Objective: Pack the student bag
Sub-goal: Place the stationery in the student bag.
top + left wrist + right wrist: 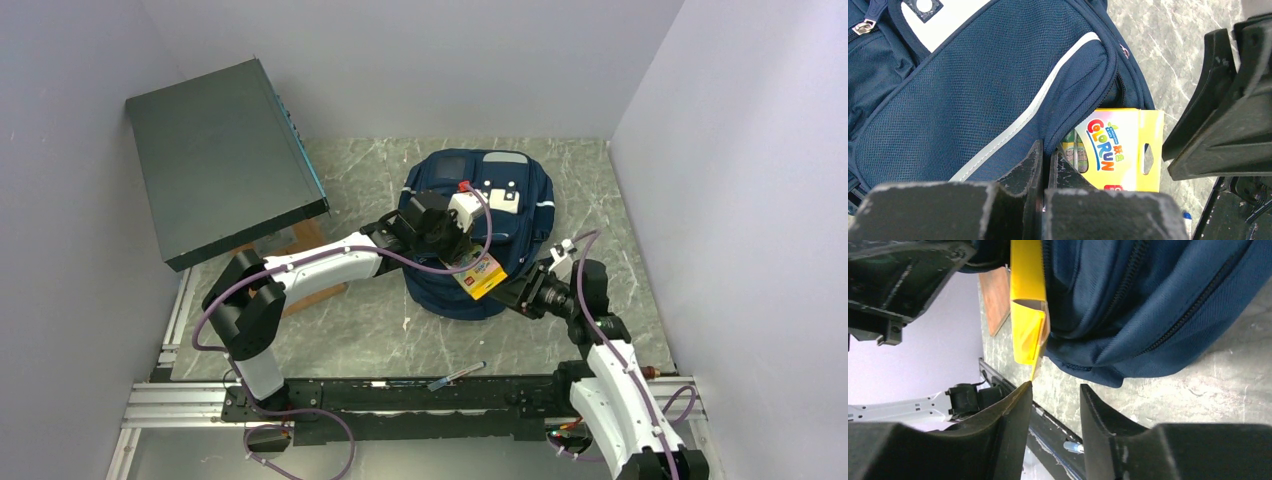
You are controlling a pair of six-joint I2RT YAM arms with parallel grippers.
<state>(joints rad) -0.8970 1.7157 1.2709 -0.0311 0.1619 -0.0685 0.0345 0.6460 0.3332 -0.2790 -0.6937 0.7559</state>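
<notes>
We see the student bag [530,225] lying mid-surface [380,180], with a yellow crayon box [1128,145] half inside its opening. Our left jaws are clenched on the opening's edge. The right jaws stand released, just beside the box.

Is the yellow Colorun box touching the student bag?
Touching. Left wrist view: the yellow Colorun box sits partly tucked under the open edge of the student bag.
</notes>
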